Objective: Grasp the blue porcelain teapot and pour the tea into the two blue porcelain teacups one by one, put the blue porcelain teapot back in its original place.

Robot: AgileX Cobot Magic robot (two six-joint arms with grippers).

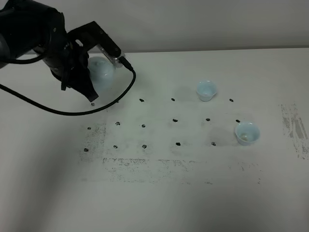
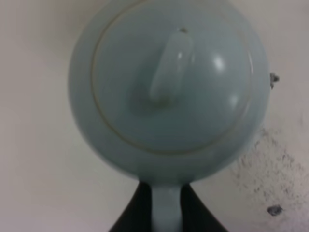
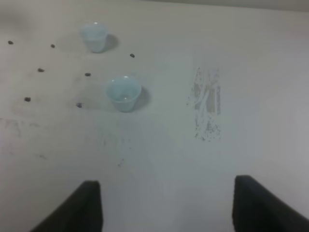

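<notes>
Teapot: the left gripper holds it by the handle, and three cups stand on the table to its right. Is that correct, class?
Not quite. Two cups stand there, not three: a far cup and a near cup, as the exterior high view shows. The left gripper does hold the teapot by the handle.

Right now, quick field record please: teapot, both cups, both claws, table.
blue porcelain teapot: lid on, back left of the table, largely hidden by the left arm in the high view
left claw: shut on the teapot's handle
right claw: open, nothing between its fingers, above bare table
far teacup: upright, right of middle
near teacup: upright, nearer the right edge, something yellowish inside
teapot lifted or resting: cannot tell
</notes>
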